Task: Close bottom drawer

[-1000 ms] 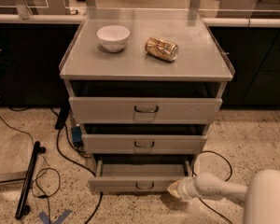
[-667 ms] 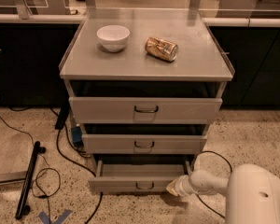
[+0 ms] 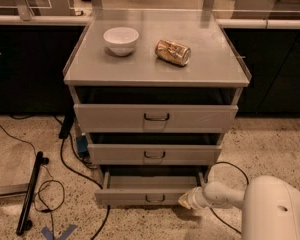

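Lower centre of frame, bottom drawer (image 3: 125,196) sits pulled out furthest of the three: tray interior visible, slim front panel facing me, small dark loop handle (image 3: 154,199) at its middle. Gripper (image 3: 186,200) is low, at the right end of that front panel, just beside the corner; I can't confirm contact from this angle. Claw state: can't tell. My arm (image 3: 222,194) comes in from the lower right, and the white housing (image 3: 277,209) fills the bottom right corner. Middle drawer (image 3: 154,154) above is partly out, top drawer (image 3: 155,117) is out too, and both show dark gaps behind their fronts. On the cabinet top (image 3: 215,66) I see a white bowl (image 3: 121,40) upright at left and a gold can (image 3: 173,52) lying on its side to the right of it, the two apart. Floor is speckled. Black cables (image 3: 65,164) trail down the left side of the cabinet, and another loops behind my arm at right. Black bar (image 3: 30,194) lies on the floor at lower left, with a blue tape mark (image 3: 60,232) near the bottom edge.
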`<state>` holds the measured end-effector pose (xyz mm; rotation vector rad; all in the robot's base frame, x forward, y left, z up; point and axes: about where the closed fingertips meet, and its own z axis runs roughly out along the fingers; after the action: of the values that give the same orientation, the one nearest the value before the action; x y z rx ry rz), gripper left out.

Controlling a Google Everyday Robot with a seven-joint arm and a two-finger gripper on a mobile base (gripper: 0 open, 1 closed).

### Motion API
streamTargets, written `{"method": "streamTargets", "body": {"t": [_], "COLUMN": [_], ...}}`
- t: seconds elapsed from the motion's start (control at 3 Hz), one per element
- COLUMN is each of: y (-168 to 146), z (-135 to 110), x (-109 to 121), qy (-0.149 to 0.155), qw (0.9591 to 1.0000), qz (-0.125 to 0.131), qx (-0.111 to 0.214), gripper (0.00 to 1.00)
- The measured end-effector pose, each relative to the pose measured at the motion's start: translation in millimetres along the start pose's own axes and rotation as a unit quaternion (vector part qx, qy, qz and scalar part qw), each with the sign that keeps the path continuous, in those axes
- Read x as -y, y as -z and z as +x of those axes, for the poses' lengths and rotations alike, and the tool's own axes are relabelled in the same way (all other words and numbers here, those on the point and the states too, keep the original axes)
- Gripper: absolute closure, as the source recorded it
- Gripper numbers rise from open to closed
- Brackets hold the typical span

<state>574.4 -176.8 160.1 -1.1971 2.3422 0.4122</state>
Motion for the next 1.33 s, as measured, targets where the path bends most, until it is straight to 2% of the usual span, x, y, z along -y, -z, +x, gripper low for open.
{"method": "streamTargets", "body": {"t": [0.33,0.67,1.0,1.33], "y": [-0.4,-2.4,-1.2,-0.4], "z": [-1.4,-9.5,-6.8,-5.5], "x": [-0.2,-1.0,-6.6,-8.6], "qy": [0.001,0.007,0.008,0.008], "qw": [1.0,0.9999,0.9999,0.9999], "qz": [0.001,0.005,0.005,0.005], "qx": [0.001,0.009,0.01,0.01], "gripper": [0.27,0.04,0.0,0.0]}}
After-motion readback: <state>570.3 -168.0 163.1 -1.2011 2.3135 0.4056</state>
